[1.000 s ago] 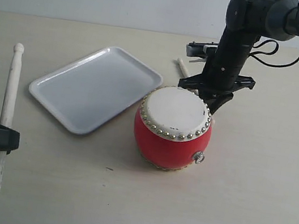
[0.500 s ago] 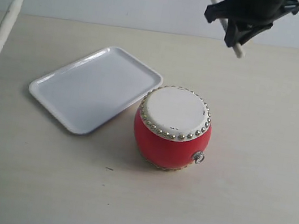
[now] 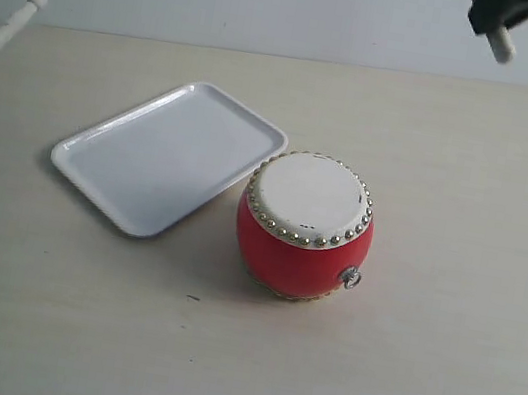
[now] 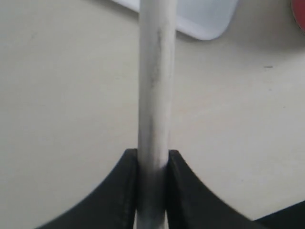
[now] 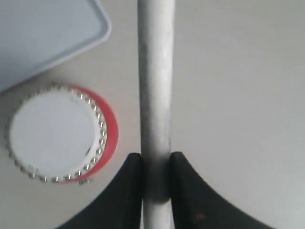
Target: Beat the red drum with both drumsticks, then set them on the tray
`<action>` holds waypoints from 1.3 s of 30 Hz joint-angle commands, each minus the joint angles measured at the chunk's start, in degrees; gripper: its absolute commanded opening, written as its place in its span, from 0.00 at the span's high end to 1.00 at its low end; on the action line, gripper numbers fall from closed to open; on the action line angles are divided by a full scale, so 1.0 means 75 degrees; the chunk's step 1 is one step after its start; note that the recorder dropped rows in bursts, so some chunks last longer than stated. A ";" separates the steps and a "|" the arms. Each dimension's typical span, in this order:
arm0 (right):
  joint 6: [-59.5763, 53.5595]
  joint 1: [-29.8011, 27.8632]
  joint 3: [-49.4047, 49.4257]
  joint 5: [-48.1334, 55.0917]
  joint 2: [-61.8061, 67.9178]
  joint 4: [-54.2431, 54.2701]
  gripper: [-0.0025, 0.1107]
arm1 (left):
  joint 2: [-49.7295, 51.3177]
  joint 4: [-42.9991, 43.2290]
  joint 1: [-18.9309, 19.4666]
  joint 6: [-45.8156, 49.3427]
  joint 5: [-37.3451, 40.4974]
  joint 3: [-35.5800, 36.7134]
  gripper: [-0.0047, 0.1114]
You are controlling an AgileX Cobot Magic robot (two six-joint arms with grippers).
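Observation:
The red drum (image 3: 305,227) stands upright mid-table, its cream skin facing up, with the white tray (image 3: 164,156) just to its left. My left gripper (image 4: 152,160) is shut on one drumstick (image 4: 155,71); in the exterior view only that stick's tip end (image 3: 9,25) shows at the far left edge, lifted off the table. My right gripper (image 5: 156,162) is shut on the other drumstick (image 5: 155,71), held high above the table to the right of the drum (image 5: 57,133). In the exterior view its butt end (image 3: 501,45) pokes down at the top right.
Bare beige table surrounds the drum and tray. A corner of the tray (image 4: 205,19) lies beyond the left stick, and the tray's rim (image 5: 102,28) shows past the drum in the right wrist view. A pale wall runs along the back.
Both grippers rose with their sticks. The left stick rose higher and swung out to the far left edge. The right gripper climbed from behind the drum to the top right corner.

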 commanded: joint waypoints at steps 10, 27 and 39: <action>-0.0187 0.0016 0.4354 0.0004 -0.3492 0.0883 0.98 | 0.0982 0.0550 -0.3581 -0.0408 0.0154 -0.0193 0.96; -0.0639 0.0016 0.6011 0.0004 -0.3863 0.1784 0.98 | 0.1798 0.0962 -0.4307 -0.0857 -0.0390 -0.0193 0.96; -0.0630 0.1182 0.6297 0.0004 -0.3196 0.2062 0.98 | 0.1935 0.0958 -0.4307 -0.0786 -0.0599 -0.0193 0.96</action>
